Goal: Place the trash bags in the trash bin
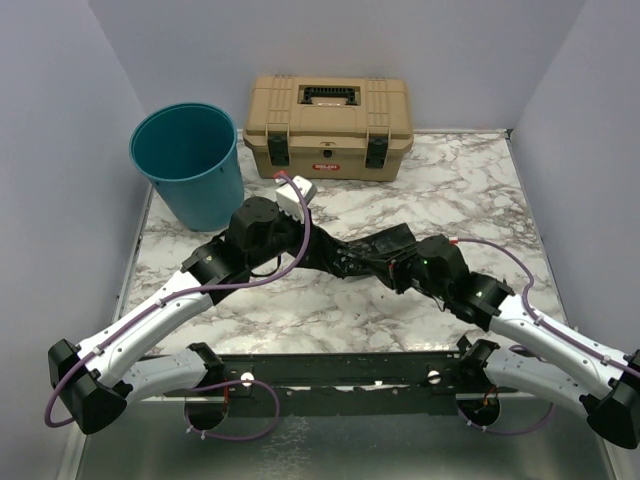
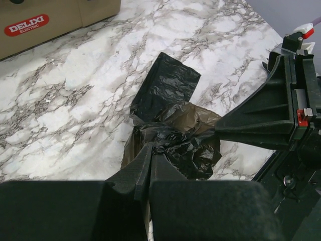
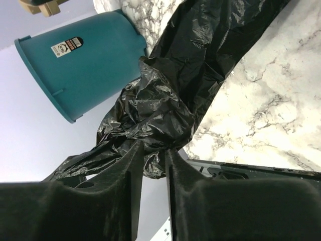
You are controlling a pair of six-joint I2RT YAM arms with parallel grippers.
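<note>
Left gripper (image 2: 150, 163) pinches and right gripper (image 3: 153, 150) may be pinching the crumpled trash bag (image 2: 170, 95) at the middle of the worktop (image 1: 450, 190), so opposed pulls could tear its thin film before it reaches the far-left-corner trash bin (image 1: 190, 160).

From overhead, the trash bag (image 2: 170, 90) showed plainly between both arms at mid-table. The left gripper (image 2: 150, 150) had its tips buried in the folds. Whether the right gripper (image 3: 153, 148) truly pinched the film, I couldn't tell. The toolbox (image 2: 50, 20) was cropped at eleven o'clock in the left wrist's view. The sticker (image 3: 66, 46) on the trash bin (image 3: 85, 65) was too small to read.
</note>
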